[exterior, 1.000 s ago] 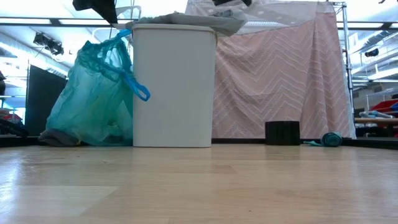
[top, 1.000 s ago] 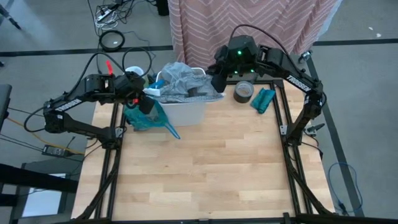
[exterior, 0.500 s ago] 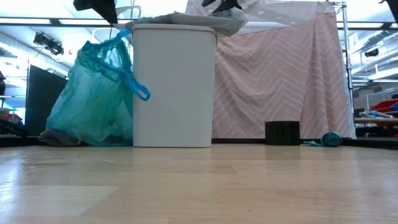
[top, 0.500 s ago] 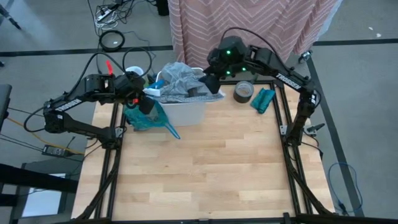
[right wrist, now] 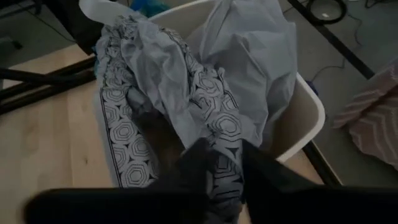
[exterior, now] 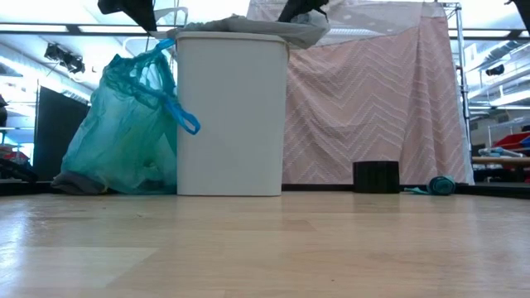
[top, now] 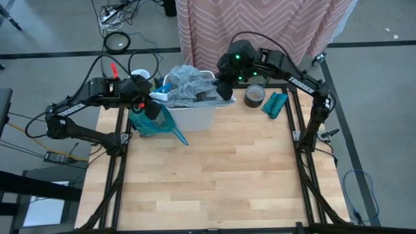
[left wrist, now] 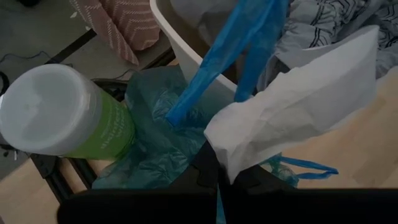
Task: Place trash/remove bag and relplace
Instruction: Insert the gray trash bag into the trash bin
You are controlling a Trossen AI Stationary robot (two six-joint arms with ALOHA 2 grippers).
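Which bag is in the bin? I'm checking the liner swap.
The grey bag, draped over the white bin. The teal bag sits on the table beside it.

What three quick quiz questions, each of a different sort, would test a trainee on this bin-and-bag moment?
1. True or false: the teal bag sits inside the white bin.
2. The right gripper is at: A) the bin's grey bag; B) the tape roll; C) the table's front edge.
3. What does the left gripper pinch?

Key: 1 false, it stands beside the bin. 2 A. 3 the grey bag's white drawstring.
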